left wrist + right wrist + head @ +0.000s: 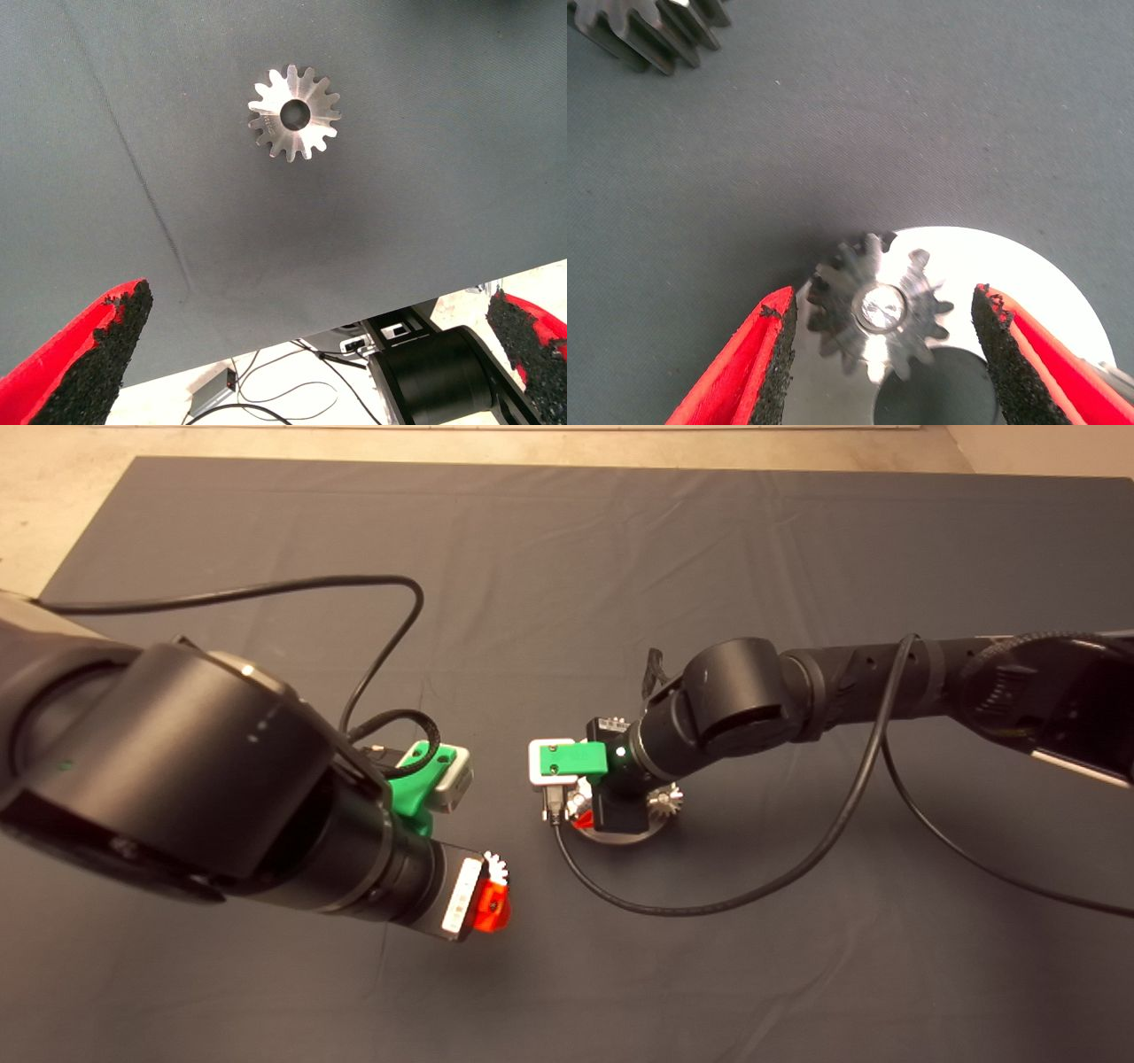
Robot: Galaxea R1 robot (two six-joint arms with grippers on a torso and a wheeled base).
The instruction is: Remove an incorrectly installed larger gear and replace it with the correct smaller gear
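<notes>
We see the left end effector point(301, 354) spread wide, pads well apart, nothing btwn them & touching nothing. It hangs over the larger gear point(294, 113), which lies flat on the dark mat point(425, 177), bright silver-white, dark centre hole up. In the head view that gear point(496, 864) peeks out just beside the left red fingers point(490, 905), w/ the left arm coming in from the picture's left.

The right end effector point(881, 341) is also spread, fingers on either side of the smaller gear point(877, 305) but w/ a gap on each side; we see no contact. That gear sits on a shaft end at its centre, over a round silver base plate point(1028, 283), w/ a dark round opening in the plate just beside it.

Count, as far as we can tell: 1 bright wide gear on the mat, 1 dark small gear on the plate, 1 more toothed gear point(664, 804) at the plate's far side in the head view, 1 base plate point(620, 835), 2 arms. The right wrist view has part of a toothed gear point(651, 31) at its corner, on the mat, apart from the plate; whether it's that same one, we can't tell.

Around: black cables point(709, 903) loop over the mat near the plate. The right wrist & its green mount point(571, 762) cover most of the plate from above.
</notes>
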